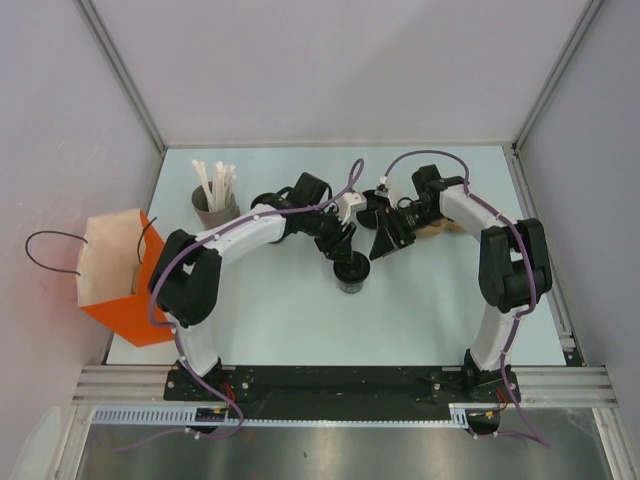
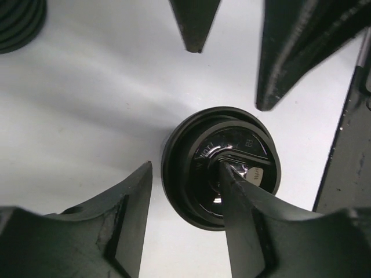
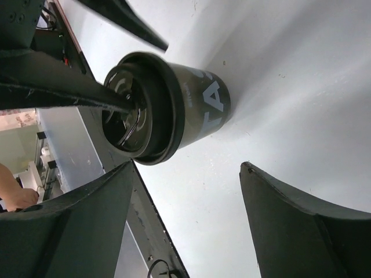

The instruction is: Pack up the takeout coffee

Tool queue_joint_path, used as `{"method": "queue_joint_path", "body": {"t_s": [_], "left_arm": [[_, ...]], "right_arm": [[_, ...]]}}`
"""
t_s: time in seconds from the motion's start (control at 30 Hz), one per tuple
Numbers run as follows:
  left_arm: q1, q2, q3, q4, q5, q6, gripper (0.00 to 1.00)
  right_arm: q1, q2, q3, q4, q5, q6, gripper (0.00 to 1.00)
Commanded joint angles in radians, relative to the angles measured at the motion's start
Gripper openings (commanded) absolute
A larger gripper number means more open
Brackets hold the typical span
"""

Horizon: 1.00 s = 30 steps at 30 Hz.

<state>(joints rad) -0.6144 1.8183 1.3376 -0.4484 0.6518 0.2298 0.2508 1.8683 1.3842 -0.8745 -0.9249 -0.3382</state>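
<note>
The takeout coffee [image 1: 350,272], a small black cup with a black lid, stands upright mid-table. In the left wrist view its lid [image 2: 223,145] lies below my left gripper [image 2: 185,165], which is open. One fingertip [image 2: 229,174] rests on the lid's centre and the other finger hangs beside the cup, off its rim. My left gripper [image 1: 340,245] sits just above the cup. My right gripper [image 1: 385,240] is open and empty, just right of the cup. In the right wrist view the cup [image 3: 203,104] is ahead of the right gripper [image 3: 188,168], outside its jaws.
An orange paper bag [image 1: 115,275] stands open at the table's left edge. A grey cup of white straws [image 1: 213,200] is at the back left. A black ribbed round thing [image 2: 20,20] lies near the left arm. Something brown [image 1: 440,228] lies behind the right gripper.
</note>
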Motion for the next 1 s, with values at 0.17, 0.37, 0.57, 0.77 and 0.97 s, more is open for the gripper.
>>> {"method": "queue_joint_path", "body": {"t_s": [0.17, 0.37, 0.57, 0.77, 0.97], "left_arm": [[0.012, 0.055, 0.115, -0.087, -0.069, 0.049, 0.69], [0.012, 0.019, 0.156, -0.108, -0.043, 0.048, 0.75], [0.012, -0.050, 0.155, -0.119, -0.029, 0.055, 0.83], [0.018, -0.144, 0.175, -0.133, -0.050, 0.066, 0.96], [0.041, -0.249, 0.178, -0.161, -0.089, 0.074, 1.00]], "right_arm": [[-0.001, -0.060, 0.029, -0.034, -0.015, -0.062, 0.87], [-0.001, -0.098, 0.024, -0.040, -0.009, -0.082, 0.93], [-0.005, -0.127, 0.015, -0.041, -0.006, -0.099, 0.95], [-0.004, -0.187, 0.010, -0.044, 0.032, -0.136, 0.98], [0.004, -0.253, -0.011, -0.027, 0.067, -0.151, 1.00]]}}
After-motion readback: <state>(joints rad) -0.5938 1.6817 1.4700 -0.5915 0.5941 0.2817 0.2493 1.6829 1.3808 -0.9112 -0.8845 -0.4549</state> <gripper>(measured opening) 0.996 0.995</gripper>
